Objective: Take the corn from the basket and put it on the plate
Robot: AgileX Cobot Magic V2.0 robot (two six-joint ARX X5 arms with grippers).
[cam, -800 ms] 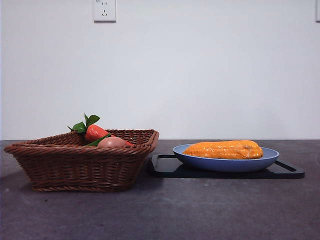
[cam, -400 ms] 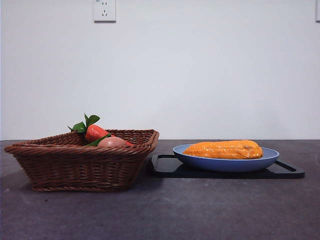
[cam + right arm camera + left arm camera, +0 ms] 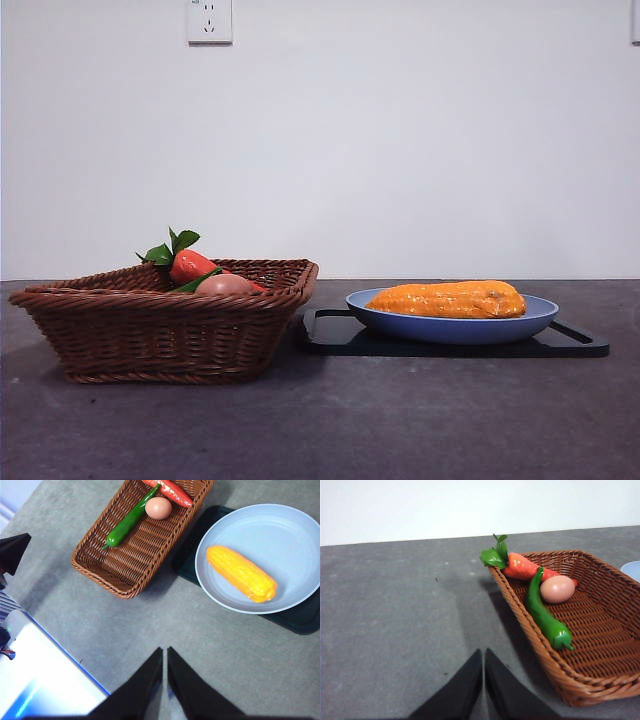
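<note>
On the round light-blue plate (image 3: 260, 555), we saw the long orange-yellow corn cob (image 3: 241, 573) lying across it, apart from our right gripper (image 3: 165, 652), both grippers' jaws pressed together.

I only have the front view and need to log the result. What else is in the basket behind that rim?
Observer: A long green pepper lies in the basket, mostly hidden from your view; it sits beside the carrot and the egg.
Operator: Is the corn fully on the plate?
Observer: Yes. From above, the corn lies wholly inside the plate, slanted, clear of the rim.
Operator: Where are the hands?
Observer: The left hand hangs shut over bare table beside the basket; the right hand hangs shut, high above the table in front of the plate.
</note>
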